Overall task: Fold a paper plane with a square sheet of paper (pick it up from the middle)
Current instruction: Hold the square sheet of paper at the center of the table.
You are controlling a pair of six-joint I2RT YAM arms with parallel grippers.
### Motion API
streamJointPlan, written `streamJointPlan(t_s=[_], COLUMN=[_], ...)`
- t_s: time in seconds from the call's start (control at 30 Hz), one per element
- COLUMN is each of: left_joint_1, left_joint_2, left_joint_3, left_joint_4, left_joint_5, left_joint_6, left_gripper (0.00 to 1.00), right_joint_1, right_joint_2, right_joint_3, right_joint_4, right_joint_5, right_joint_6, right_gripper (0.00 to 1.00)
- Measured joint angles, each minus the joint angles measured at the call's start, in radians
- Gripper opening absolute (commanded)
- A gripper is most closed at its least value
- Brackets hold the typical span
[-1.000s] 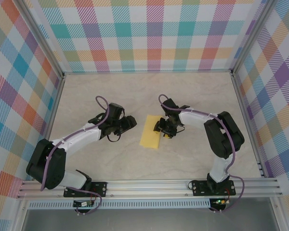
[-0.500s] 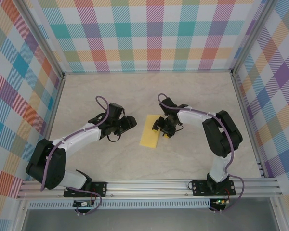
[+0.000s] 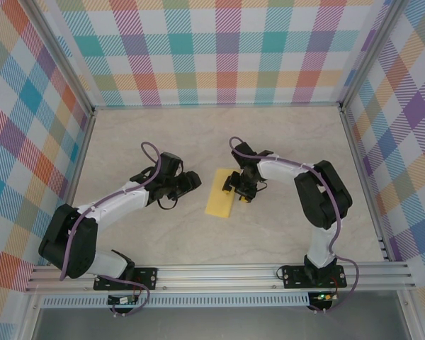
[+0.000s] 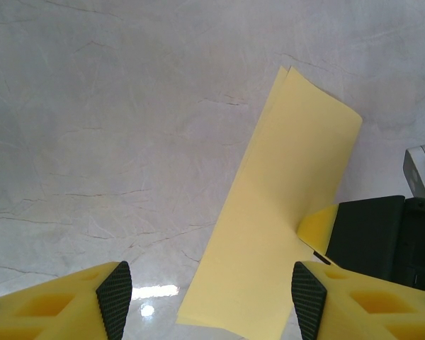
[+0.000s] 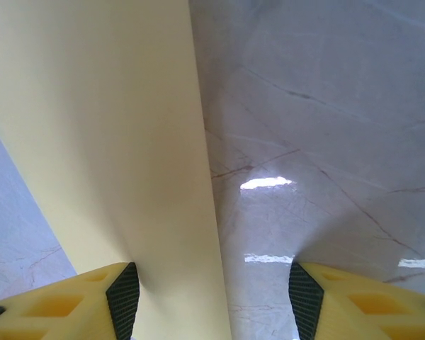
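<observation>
The square sheet of paper [image 3: 220,195] lies on the table as a yellow rectangle folded in half, tilted slightly. My left gripper [image 3: 195,181] hovers open just left of it; in the left wrist view the paper [image 4: 273,219] reaches between the open fingers of the left gripper [image 4: 211,301]. My right gripper [image 3: 235,188] stands open at the paper's right long edge. In the right wrist view that edge of the paper [image 5: 106,134] runs between the fingers of the right gripper [image 5: 211,297], with the left finger [image 5: 124,297] over the paper. Neither gripper holds anything.
Marble-patterned tabletop [image 3: 198,134] is enclosed by checked walls with aluminium rails [image 3: 219,108] at the back and sides. The right gripper's yellow finger [image 4: 324,227] shows in the left wrist view, at the paper's edge.
The right gripper has shifted slightly left and towards the back along the paper's edge and its jaws have widened a little. The left arm and the paper have not moved.
</observation>
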Motion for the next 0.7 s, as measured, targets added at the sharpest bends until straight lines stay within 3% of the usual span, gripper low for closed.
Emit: streamJointPlan(t_s=[0.7], left_joint_1=[0.0], left_joint_2=[0.026], left_joint_3=[0.0], left_joint_4=[0.0], left_joint_5=[0.019], left_joint_6=[0.0], left_gripper=[0.6], right_joint_1=[0.001], right_joint_2=[0.035], right_joint_3=[0.048], right_joint_4=[-0.055], right_joint_5=[0.0], right_joint_6=[-0.023], right_gripper=[0.62])
